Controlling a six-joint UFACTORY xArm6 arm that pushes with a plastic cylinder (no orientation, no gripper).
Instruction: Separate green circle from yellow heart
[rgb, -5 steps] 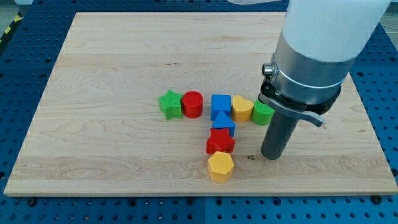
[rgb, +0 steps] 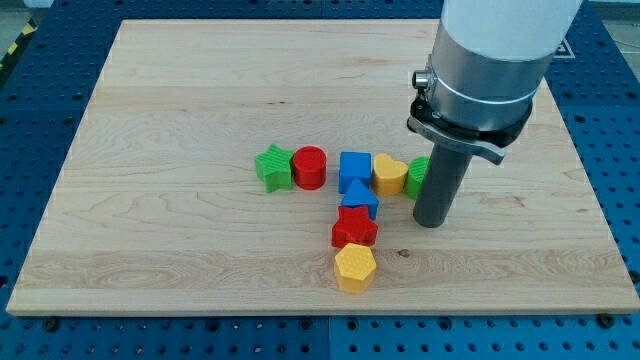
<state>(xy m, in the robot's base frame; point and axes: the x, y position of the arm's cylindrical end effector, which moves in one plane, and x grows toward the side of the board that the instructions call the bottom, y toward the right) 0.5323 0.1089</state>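
Note:
The green circle (rgb: 415, 175) lies right of the board's middle, partly hidden behind my rod. It touches the yellow heart (rgb: 389, 174) on its left. My tip (rgb: 431, 222) rests on the board just below and slightly right of the green circle, close against it.
Left of the heart stand a blue square (rgb: 354, 168), a red circle (rgb: 310, 167) and a green star (rgb: 272, 166) in a row. Below the square run a blue triangle (rgb: 360, 195), a red star (rgb: 354, 228) and a yellow hexagon (rgb: 354, 267). All lie on the wooden board (rgb: 180, 100).
My tip has moved up and slightly left, from lower right of the green circle to right against it, now covering part of the circle. The blocks have not visibly moved.

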